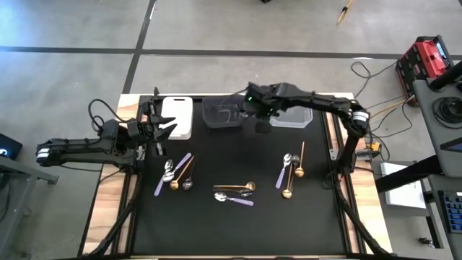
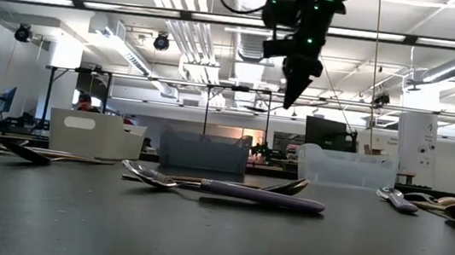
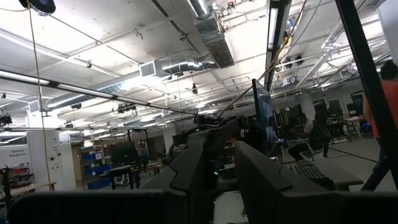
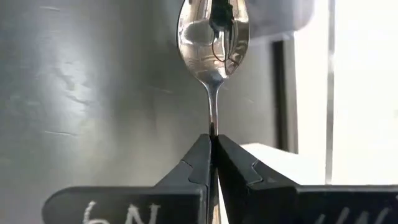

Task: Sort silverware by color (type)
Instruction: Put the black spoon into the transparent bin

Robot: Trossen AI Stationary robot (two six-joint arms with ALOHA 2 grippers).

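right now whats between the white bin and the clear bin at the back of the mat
The dark bin sits between the white bin and the clear bin, seen in the high and low views. The right hand, shut on a silver spoon, hangs near its clear-bin side.

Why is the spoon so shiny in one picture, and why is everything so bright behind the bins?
Right wrist view: the silver spoon, pinched in the right gripper, mirrors its surroundings like glass. Low view: ceiling lights glare white, so the right gripper hangs as a dark shape above the gap between the dark bin and the clear bin. Left wrist view: ceiling lights wash out too.
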